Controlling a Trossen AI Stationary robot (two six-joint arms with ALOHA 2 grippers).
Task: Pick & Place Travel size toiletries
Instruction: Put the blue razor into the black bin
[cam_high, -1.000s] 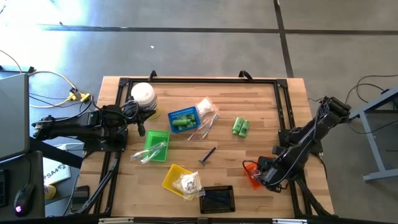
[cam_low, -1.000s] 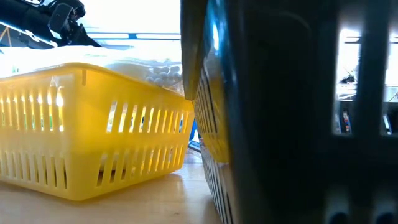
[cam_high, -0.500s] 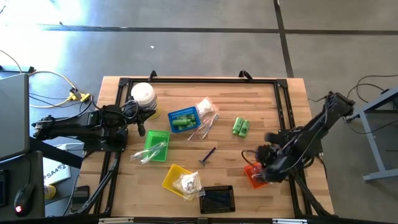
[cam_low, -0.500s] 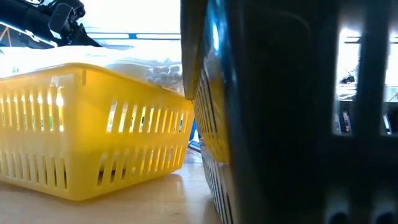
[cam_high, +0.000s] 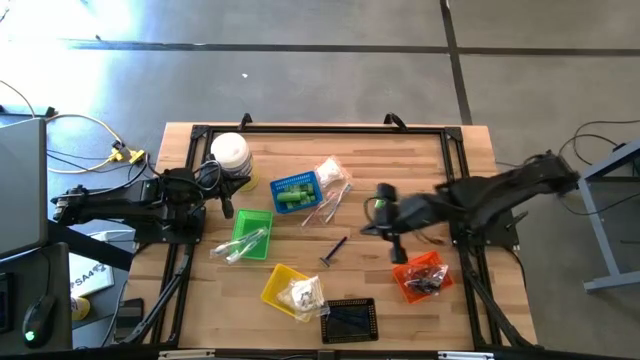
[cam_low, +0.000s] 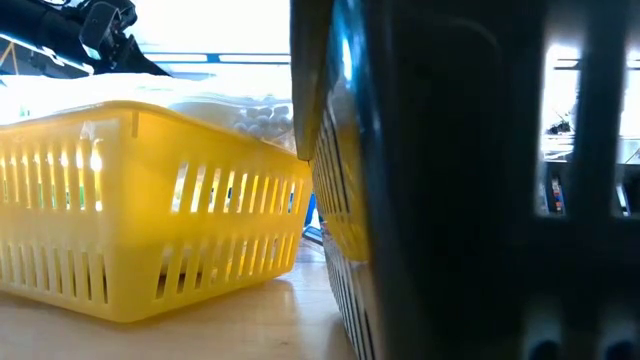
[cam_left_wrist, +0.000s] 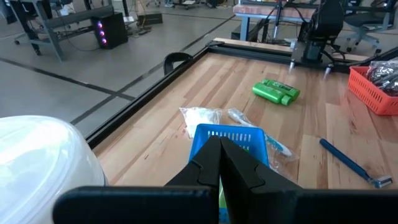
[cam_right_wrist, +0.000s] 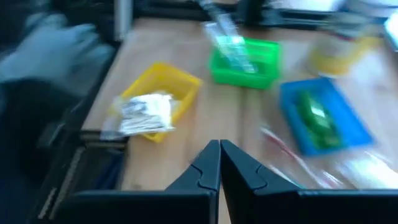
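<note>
High view gives you the count: five baskets on the table, one each of blue, green, yellow, black and orange. You see green bottles in the blue basket and two more green bottles lying loose side by side, partly under your right arm. One dark-handled razor lies alone between the green bottles and the yellow basket. Clear sachets with thin sticks lie just beside the blue basket, a clear sachet sits in the green basket, and white packets fill the yellow one. Dark pieces rest in the orange basket. One white-lidded jar stands near your left arm.

Your right tool hangs over the table's middle beside the loose green bottles, fingers pressed together and empty. Your left tool waits near the jar, likewise closed on nothing.
</note>
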